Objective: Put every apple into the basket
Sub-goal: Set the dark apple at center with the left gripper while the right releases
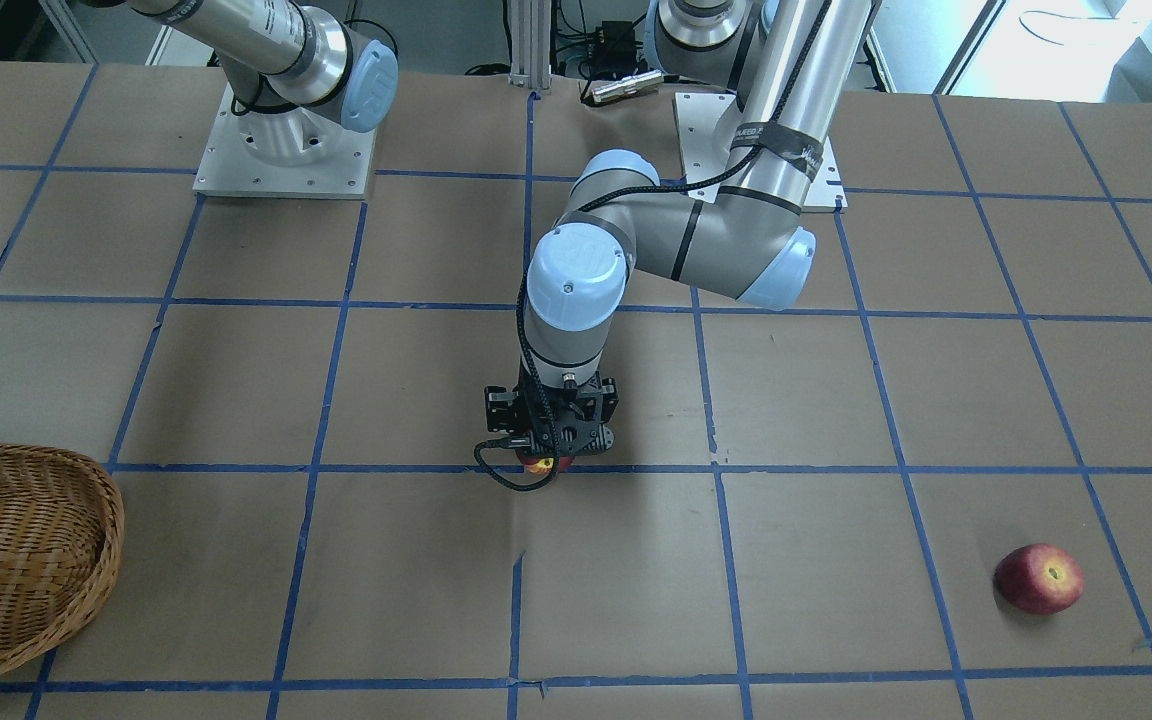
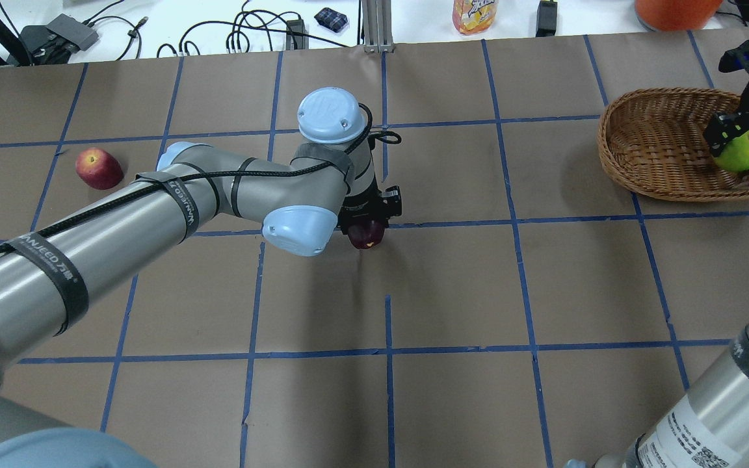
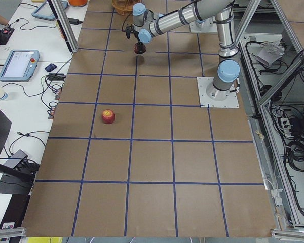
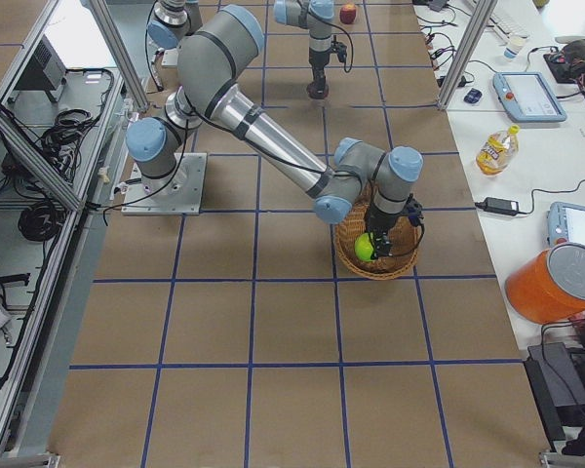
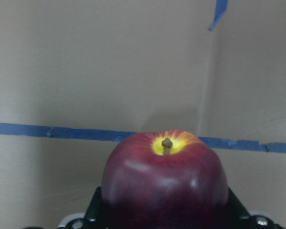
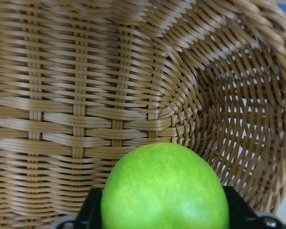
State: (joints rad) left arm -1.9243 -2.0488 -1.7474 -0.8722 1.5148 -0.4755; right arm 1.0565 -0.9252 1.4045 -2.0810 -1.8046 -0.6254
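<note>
At frame centre, the left tool (image 2: 365, 225) grips a dark maroon apple (image 2: 367, 237) over the blue-taped tabletop (image 2: 452, 292). Upper right, the right tool (image 2: 738, 134) clamps a bright green apple (image 2: 744, 151) inside the tan wicker basket (image 2: 647, 140); a red apple (image 2: 98, 168) lies far left.

WANJEED printed on left arm (image 2: 121, 221) strap (image 2: 56, 273).

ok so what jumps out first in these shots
Both arms hold fruit at once: the left gripper clamps a maroon apple in the middle of the table, the right gripper holds a green apple over the basket at its right end. A third, red apple lies alone far on the left.
</note>
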